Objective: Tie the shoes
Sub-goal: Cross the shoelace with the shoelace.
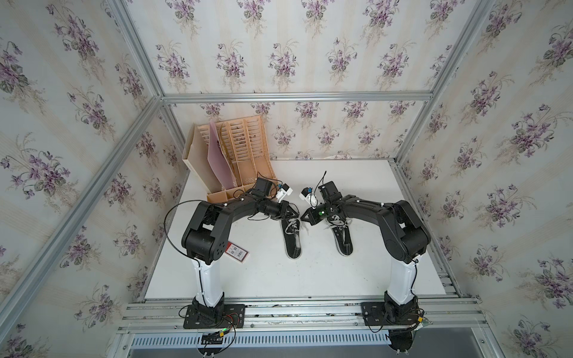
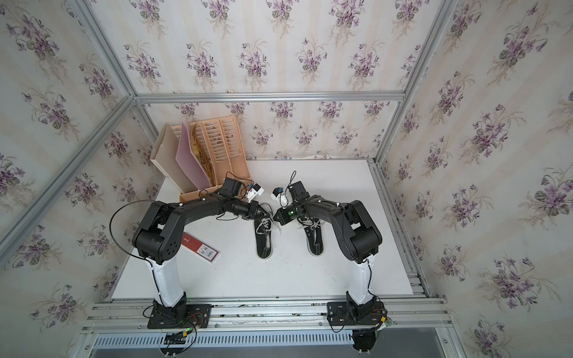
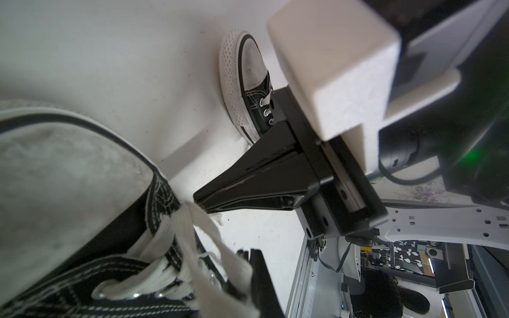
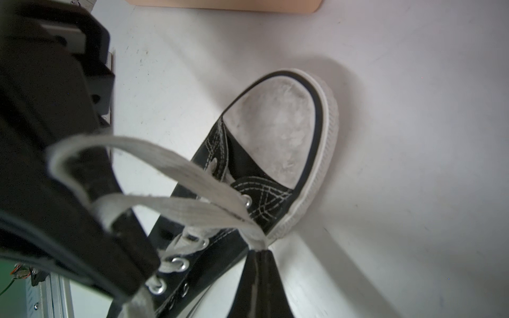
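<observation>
Shoes: the left shoe (image 1: 293,238) and the right shoe (image 1: 343,240) lie side by side, apart, in the middle of the white tabletop (image 1: 279,279), with toes far and heels near.
Left tool (image 1: 296,215): it is over the laced front of the left shoe with its jaws closed. A loop of lace (image 4: 176,165) runs around its fingers, but I cannot tell whether it pinches the lace.
Right tool (image 4: 257,249): it sits nearly tip to tip with the left tool, just right of the left shoe. Its jaws are closed, nipping two strands of that lace where they meet.
Lace: flat and white-grey, lifted from the left shoe's far eyelets.
Far left: a beige file rack (image 1: 245,148).
Near left: a red packet (image 1: 237,251) lies flat.
</observation>
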Motion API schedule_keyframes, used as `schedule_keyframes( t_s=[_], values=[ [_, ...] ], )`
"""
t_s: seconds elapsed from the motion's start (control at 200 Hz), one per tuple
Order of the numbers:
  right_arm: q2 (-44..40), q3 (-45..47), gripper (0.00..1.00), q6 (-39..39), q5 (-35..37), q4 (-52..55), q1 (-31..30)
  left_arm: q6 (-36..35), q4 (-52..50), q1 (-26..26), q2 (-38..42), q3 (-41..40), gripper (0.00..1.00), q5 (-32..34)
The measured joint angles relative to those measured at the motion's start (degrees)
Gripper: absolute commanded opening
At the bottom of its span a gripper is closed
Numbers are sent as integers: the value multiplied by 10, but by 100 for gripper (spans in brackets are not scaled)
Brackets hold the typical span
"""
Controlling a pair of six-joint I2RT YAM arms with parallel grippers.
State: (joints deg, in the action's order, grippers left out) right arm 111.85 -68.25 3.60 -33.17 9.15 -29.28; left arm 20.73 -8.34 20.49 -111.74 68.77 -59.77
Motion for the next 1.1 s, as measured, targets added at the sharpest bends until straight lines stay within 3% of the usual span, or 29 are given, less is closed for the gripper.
schedule_keyframes(
  t_s=[0.584, 1.104],
  values=[
    [-130, 37, 0, -24, 7, -14, -6, -12, -10, 5, -28, 21, 0, -5],
    [-125, -23, 0, -49, -13, -13, -64, -12, -13, 6, -36, 23, 0, -3]
  ],
)
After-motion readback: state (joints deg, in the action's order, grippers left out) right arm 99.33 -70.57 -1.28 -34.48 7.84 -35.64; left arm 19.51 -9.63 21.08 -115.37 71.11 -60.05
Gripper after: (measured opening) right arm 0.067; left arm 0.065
